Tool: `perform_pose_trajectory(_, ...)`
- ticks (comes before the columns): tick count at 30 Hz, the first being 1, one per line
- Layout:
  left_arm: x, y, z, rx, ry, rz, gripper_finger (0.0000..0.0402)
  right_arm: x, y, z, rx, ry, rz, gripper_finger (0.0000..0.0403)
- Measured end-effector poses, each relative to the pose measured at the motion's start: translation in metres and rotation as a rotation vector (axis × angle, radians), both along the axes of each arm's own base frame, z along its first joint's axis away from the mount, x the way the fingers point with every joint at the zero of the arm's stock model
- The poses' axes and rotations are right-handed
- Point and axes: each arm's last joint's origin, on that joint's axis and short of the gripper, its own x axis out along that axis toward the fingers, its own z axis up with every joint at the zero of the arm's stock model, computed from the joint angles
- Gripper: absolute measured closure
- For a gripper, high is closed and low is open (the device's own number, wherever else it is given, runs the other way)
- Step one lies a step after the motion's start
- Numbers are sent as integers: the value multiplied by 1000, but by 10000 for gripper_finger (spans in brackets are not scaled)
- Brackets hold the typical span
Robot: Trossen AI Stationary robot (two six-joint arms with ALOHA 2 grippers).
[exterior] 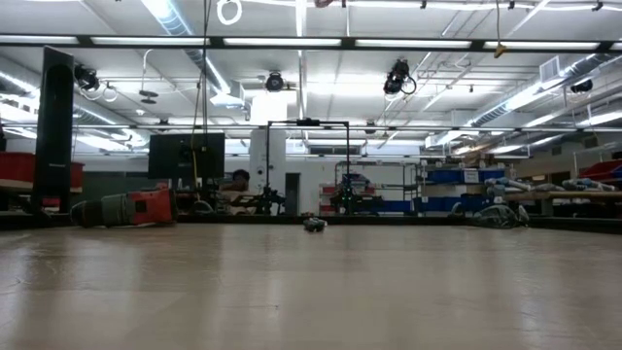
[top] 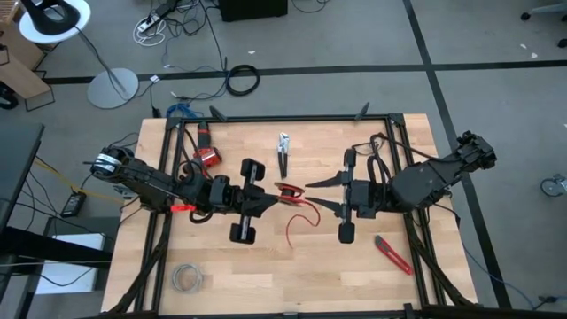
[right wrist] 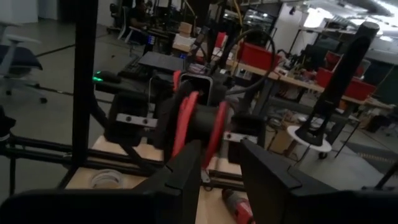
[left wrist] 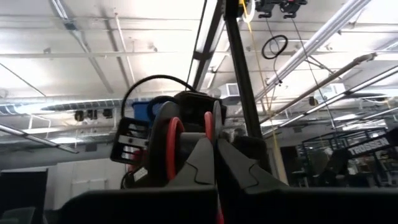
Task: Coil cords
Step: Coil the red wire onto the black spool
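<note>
Pinching red cord (top: 297, 213), left end effector (top: 280, 197) clamped, right end effector (top: 312, 194) apart, just beside

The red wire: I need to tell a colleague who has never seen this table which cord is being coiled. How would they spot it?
Start at the middle of the wooden table, in the gap between the two dark arms. There the red wire runs from the left gripper, curling toward the front edge. It is bright red and hair-thin, unlike the pale grey wire bundle near the front-left corner.
</note>
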Motion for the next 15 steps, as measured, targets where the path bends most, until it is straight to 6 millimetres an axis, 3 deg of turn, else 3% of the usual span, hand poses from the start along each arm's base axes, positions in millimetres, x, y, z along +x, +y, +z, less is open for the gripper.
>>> perform_pose_trajectory(15,-1,0,1,4,-10,-10,401,1,-2,-1,14,11,1,292)
